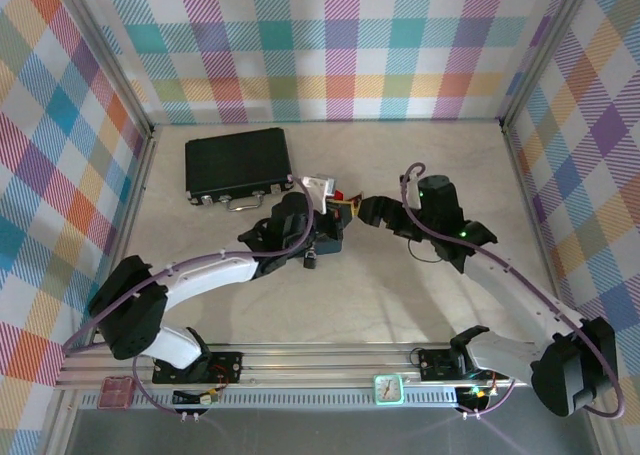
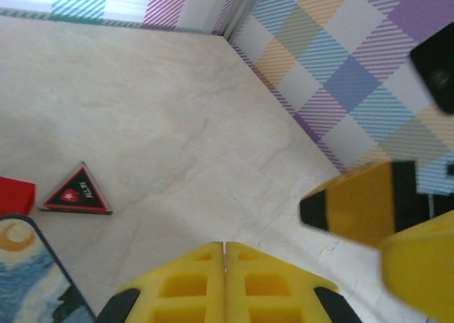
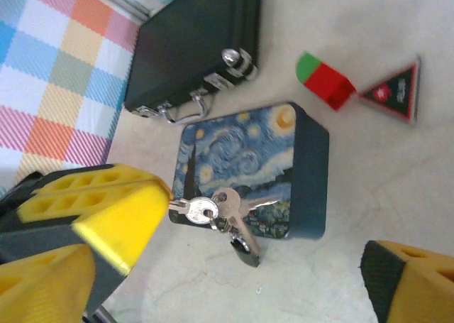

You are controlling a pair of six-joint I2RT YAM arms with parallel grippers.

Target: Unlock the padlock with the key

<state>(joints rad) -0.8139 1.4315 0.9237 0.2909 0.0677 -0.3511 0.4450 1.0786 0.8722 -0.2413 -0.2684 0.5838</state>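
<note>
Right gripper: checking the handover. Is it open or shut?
Open: the right gripper shows its yellow fingers far apart in its wrist view.

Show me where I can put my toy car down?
Bare table lies between the left arm, right arm and near rail, and beyond the right arm up to the wall. The middle is crowded: left end effector, right end effector, the key, painted box; the black case is at the back left.

The key [image 3: 177,206] mostly disappears between the closed left pincer's [image 3: 163,197] fingers. The left wrist view's edge crops the blue box [image 2: 28,273] and the red block [image 2: 14,195].
</note>
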